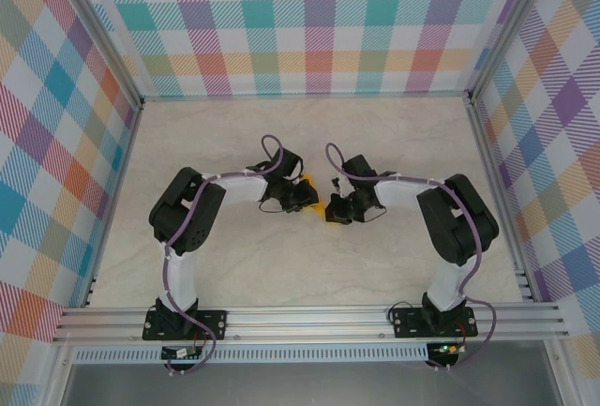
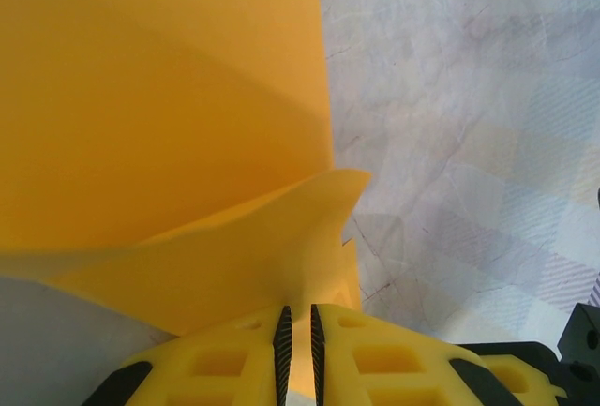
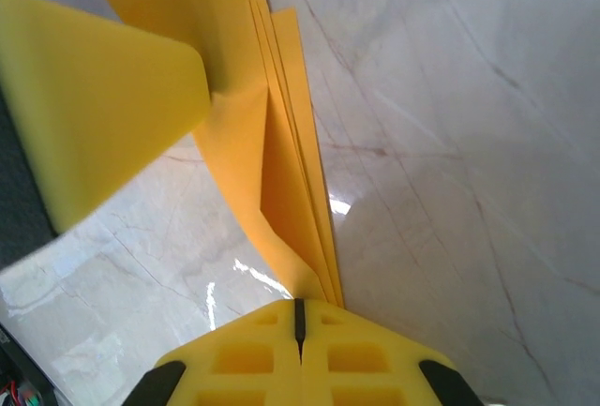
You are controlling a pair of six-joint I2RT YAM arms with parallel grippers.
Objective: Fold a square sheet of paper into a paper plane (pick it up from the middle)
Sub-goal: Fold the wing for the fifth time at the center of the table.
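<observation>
The paper plane (image 1: 317, 207) is a narrow, layered fold of orange-yellow paper resting on the table between both arms at mid-table. My left gripper (image 1: 305, 198) is part open at a raised flap of it; in the left wrist view the flap (image 2: 281, 247) runs into the narrow slit between the pads of the left gripper (image 2: 297, 317). My right gripper (image 3: 300, 308) is shut tight on the end of the layered edges (image 3: 300, 209). A finger of the left gripper (image 3: 94, 97) shows blurred in the right wrist view, reaching over the paper from the side.
The marble-look table (image 1: 281, 265) stretches around the arms. Checked walls (image 1: 319, 22) close the back and both sides. An aluminium rail (image 1: 309, 317) runs along the near edge at the arm bases.
</observation>
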